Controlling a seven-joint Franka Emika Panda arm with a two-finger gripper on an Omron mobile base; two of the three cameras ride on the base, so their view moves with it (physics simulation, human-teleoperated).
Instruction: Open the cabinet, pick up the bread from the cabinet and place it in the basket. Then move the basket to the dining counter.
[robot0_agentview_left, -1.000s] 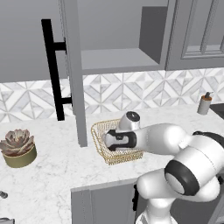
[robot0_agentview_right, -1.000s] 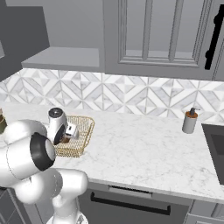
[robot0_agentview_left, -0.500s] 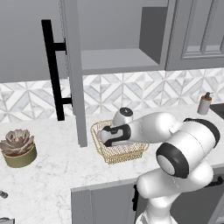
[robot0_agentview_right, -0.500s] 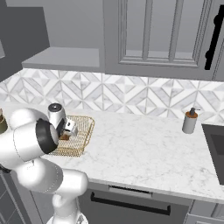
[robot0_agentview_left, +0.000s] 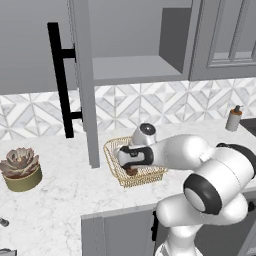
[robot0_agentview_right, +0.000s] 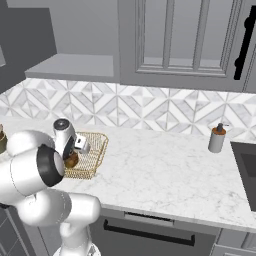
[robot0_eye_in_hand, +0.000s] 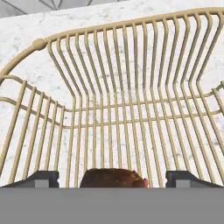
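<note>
One cabinet (robot0_agentview_left: 135, 45) stands open, its door (robot0_agentview_left: 82, 85) with the black bar handle (robot0_agentview_left: 61, 80) swung out over the marble worktop (robot0_agentview_right: 165, 175). Basket (robot0_agentview_left: 135, 162) sits on the worktop below the open shelf. Gripper (robot0_eye_in_hand: 112, 178) is down inside the basket, fingers spread wide, bread (robot0_eye_in_hand: 114, 178) lying between the tips on the wire floor, not clamped. Succulent pot (robot0_agentview_left: 21, 169) to the left, soap bottle (robot0_agentview_right: 217, 138) well apart right.

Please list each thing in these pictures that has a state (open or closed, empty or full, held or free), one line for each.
cabinet: door swung open, shelf bare.
bread: inside the basket, between the gripper's fingertips.
basket: on the tile-backed marble worktop, holding the bread.
gripper: open, lowered into the basket, fingertips either side of the bread.
soap dispenser: upright, untouched.
succulent pot: upright.
</note>
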